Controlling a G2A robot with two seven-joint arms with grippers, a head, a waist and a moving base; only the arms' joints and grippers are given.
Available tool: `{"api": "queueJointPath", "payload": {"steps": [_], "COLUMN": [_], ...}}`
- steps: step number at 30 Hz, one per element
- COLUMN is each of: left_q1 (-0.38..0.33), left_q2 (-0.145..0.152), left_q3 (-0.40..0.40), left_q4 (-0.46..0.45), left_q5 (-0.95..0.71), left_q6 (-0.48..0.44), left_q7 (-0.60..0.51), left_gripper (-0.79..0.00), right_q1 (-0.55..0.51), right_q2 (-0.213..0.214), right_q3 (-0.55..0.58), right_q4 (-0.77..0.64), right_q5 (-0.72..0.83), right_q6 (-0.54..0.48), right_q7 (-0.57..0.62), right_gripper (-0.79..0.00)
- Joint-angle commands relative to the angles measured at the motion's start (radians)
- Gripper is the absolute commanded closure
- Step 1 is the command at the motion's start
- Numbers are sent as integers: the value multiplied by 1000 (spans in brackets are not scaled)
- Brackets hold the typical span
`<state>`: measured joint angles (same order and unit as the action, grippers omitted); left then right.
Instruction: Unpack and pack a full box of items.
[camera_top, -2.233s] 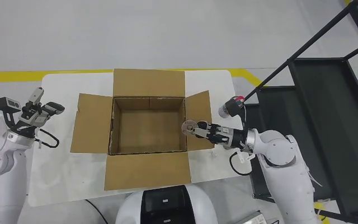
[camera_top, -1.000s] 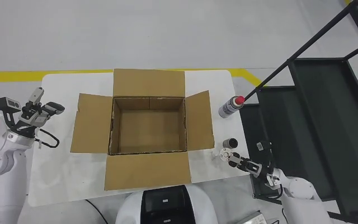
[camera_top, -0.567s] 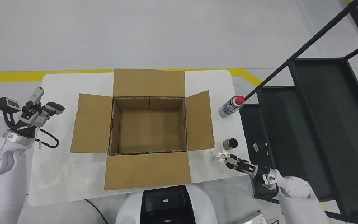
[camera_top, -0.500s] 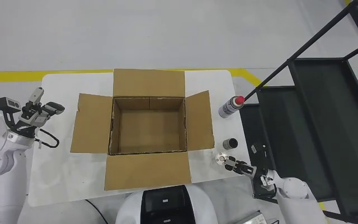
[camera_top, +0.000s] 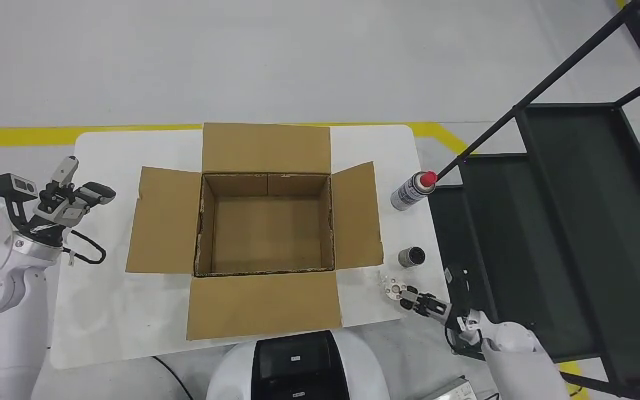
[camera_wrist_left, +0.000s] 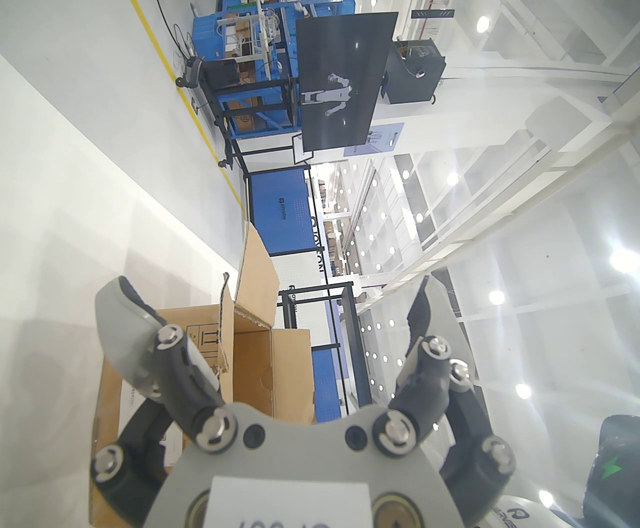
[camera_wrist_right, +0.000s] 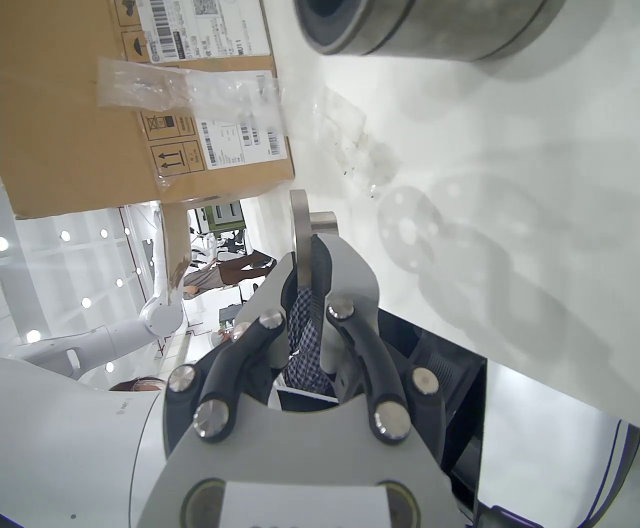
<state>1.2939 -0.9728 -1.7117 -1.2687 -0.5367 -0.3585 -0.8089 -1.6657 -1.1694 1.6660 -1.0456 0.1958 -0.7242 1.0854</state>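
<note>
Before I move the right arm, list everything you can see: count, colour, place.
cardboard box: one, brown, flaps open, mid-table, nothing inside.
spray can: one, silver with a red cap, right of the box.
metal cylinder: one, grey, on the table, closer to the robot than the can.
metal flange: one, grey, in the right claw.
plastic wrapping: count unclear, clear, on the table by the box's right side.
table: one, white.
rack: one, dark, right of the table.
left claw: open, at the table's left edge.
right claw: shut on the flange, near the table's front right corner.
</note>
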Motion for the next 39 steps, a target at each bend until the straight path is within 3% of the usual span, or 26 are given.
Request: {"api": "queueJointPath", "payload": {"steps": [1,15,17,18,19,20,29,39], "left_q1": [0,0,0,0,0,0,0,0], "left_q2": [0,0,0,0,0,0,0,0], "left_q3": [0,0,0,0,0,0,0,0], "left_q4": [0,0,0,0,0,0,0,0], "left_q5": [0,0,0,0,0,0,0,0], "left_q6": [0,0,0,0,0,0,0,0], "left_q7": [0,0,0,0,0,0,0,0], "left_gripper": [-785,-785,-785,-785,-785,-785,-785,-785], "right_q1": [17,101,106,108,110,111,87,-29], "right_q2": [1,9,10,11,12,14,32,61], "right_q3": [-8,-56,-61,-63,-65,-66,-42,38], "right_q4": [29,171,178,181,183,185,163,1], "right_q5": [-8,-37,-33,-31,-28,-26,9,106], "right_q6": [-10,-46,-49,-48,-49,-48,-49,-44], "right_q7": [-11,-80,-79,-78,-77,-77,-69,-34], "right_gripper": [0,0,-354,-465,-656,-785,-785,-785]}}
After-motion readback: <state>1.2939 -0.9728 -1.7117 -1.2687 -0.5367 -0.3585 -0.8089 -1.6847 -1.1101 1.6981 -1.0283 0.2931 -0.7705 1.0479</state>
